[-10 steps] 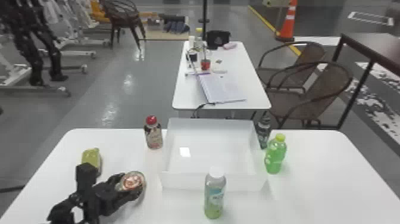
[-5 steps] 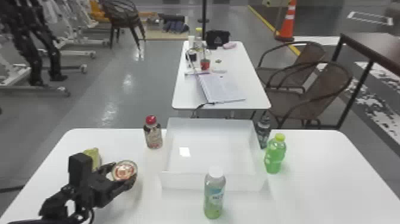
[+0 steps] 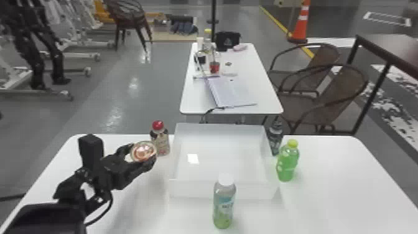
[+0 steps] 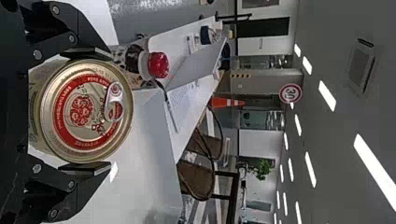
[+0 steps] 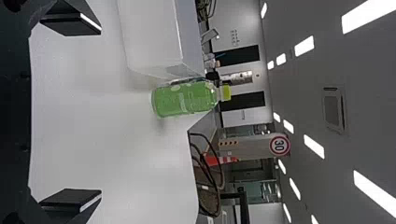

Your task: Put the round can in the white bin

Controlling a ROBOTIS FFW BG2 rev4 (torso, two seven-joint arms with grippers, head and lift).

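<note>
My left pincer [image 3: 143, 154] is parted just to the can's width, its two fingers gripping the round can [image 3: 143, 151] between them, left of the white bin [image 3: 223, 189] above the bench [image 3: 314, 199].

And the can [image 3: 143, 151] is travelling!
Left gripper [image 3: 142, 154] has swung binward, bin [image 3: 222, 189] and red-capped bottle [image 3: 160, 143] now nearer its fingertips.
</note>
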